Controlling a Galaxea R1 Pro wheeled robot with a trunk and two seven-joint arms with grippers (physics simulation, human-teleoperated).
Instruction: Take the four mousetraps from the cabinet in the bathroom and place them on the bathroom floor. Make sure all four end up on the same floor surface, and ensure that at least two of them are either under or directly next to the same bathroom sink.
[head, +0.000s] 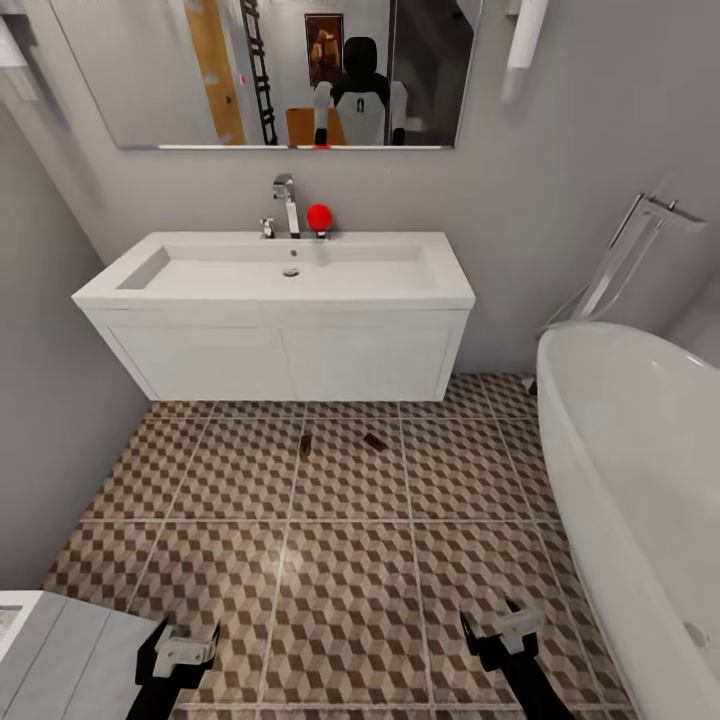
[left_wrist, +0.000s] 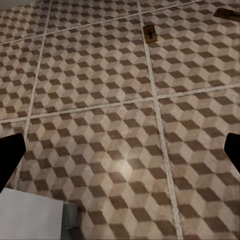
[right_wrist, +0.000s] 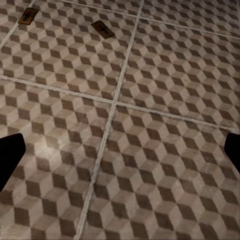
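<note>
Both grippers hang low over the bathroom floor (head: 340, 590), with 2 mousetraps lying in front of the bathroom sink (head: 285, 270).

Left gripper (head: 180, 648) sits beside a pale grey slatted surface (head: 60, 650); its jaws stand wide apart and hold nothing, the dark fingertips (left_wrist: 10, 157) at the edges of the left wrist view with bare tile between. Ahead, the left mousetrap (head: 305, 446) lies on a grout line and the right mousetrap (head: 375, 441) lies near it, apart, both on the tiles just before the white vanity box (head: 280, 355). Right gripper (head: 505, 632) is likewise spread wide and empty. A white bathtub (head: 630, 470) stands at the far right.
</note>
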